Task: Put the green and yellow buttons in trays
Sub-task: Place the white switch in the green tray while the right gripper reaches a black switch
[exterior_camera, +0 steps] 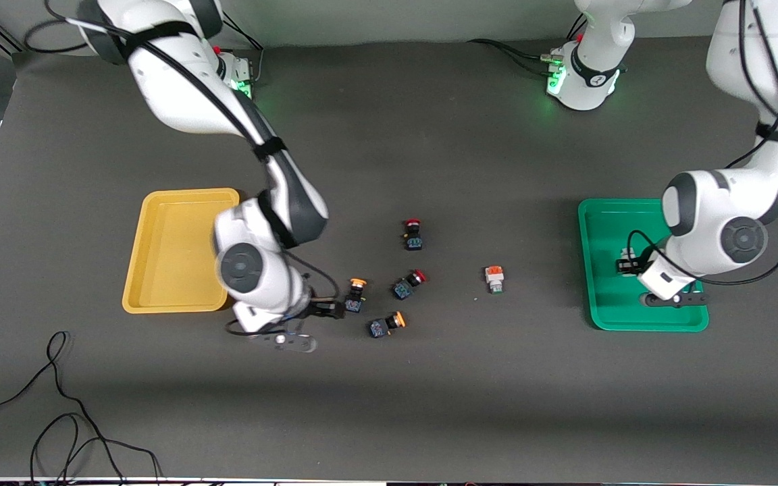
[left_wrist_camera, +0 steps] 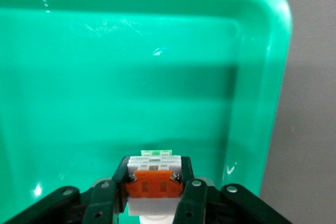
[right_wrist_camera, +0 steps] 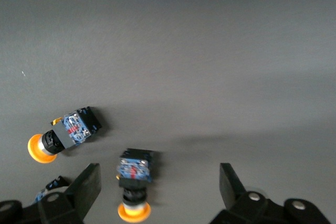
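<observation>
My left gripper point(left_wrist_camera: 155, 188) is shut on a green button point(left_wrist_camera: 154, 178), white with an orange block, low over the green tray point(left_wrist_camera: 157, 77). In the front view this gripper point(exterior_camera: 627, 264) hangs inside that tray point(exterior_camera: 598, 297). Another green button point(exterior_camera: 494, 278) lies on the mat mid-table. My right gripper point(right_wrist_camera: 160, 187) is open, its fingers point(right_wrist_camera: 86, 186) straddling a yellow button point(right_wrist_camera: 134, 181), which sits closer to one finger. The front view shows that gripper point(exterior_camera: 328, 310) beside this button point(exterior_camera: 355, 295), next to the yellow tray point(exterior_camera: 159, 256). A second yellow button point(exterior_camera: 385, 325) point(right_wrist_camera: 65, 134) lies nearer the front camera.
Two red-capped black switches lie mid-table, one point(exterior_camera: 413, 235) farther from the front camera and one point(exterior_camera: 408, 284) beside the yellow buttons. Black cables point(exterior_camera: 58, 405) trail across the mat at the right arm's end, near the front edge.
</observation>
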Action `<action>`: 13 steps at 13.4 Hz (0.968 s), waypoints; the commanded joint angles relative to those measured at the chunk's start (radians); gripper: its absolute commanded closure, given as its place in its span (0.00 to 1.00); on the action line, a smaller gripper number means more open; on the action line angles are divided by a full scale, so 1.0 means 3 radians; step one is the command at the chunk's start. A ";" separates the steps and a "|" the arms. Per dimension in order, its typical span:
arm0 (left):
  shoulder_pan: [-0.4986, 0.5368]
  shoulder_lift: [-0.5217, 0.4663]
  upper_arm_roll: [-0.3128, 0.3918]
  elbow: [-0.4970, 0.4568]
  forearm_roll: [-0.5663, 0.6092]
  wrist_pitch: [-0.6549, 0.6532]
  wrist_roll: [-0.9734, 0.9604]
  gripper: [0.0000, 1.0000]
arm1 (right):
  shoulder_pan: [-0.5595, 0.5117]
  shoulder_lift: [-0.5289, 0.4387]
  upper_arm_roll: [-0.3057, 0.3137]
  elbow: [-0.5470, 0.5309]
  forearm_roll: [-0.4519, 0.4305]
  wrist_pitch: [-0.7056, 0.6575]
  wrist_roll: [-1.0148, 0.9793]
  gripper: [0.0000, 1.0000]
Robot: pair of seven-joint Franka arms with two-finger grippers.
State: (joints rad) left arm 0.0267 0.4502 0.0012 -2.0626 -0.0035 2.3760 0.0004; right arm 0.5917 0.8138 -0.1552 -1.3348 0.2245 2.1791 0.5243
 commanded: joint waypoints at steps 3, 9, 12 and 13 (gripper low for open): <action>-0.0028 0.0069 0.0016 -0.0002 0.0042 0.0083 0.0039 0.38 | 0.0185 0.0278 -0.0035 0.0154 0.0065 0.0130 0.0195 0.00; -0.0002 -0.0201 0.0016 0.0661 0.0042 -0.1071 0.0050 0.00 | 0.0364 0.0452 -0.0040 0.0134 0.0024 0.0135 0.0216 0.01; 0.0038 -0.0304 0.0016 0.1228 0.0042 -0.1777 0.0095 0.00 | 0.0390 0.0452 -0.0040 0.0124 -0.0164 0.0171 0.0221 0.53; 0.0079 -0.0309 0.0011 0.1413 0.0027 -0.1956 0.0177 0.00 | 0.0390 0.0452 -0.0040 0.0118 -0.0216 0.0171 0.0236 0.70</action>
State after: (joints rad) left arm 0.0327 0.3604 0.0032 -1.7396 -0.0014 1.8944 0.0107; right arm 0.6980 0.9393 -0.1550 -1.3206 0.1966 2.2244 0.5689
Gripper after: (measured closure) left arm 0.000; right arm 0.141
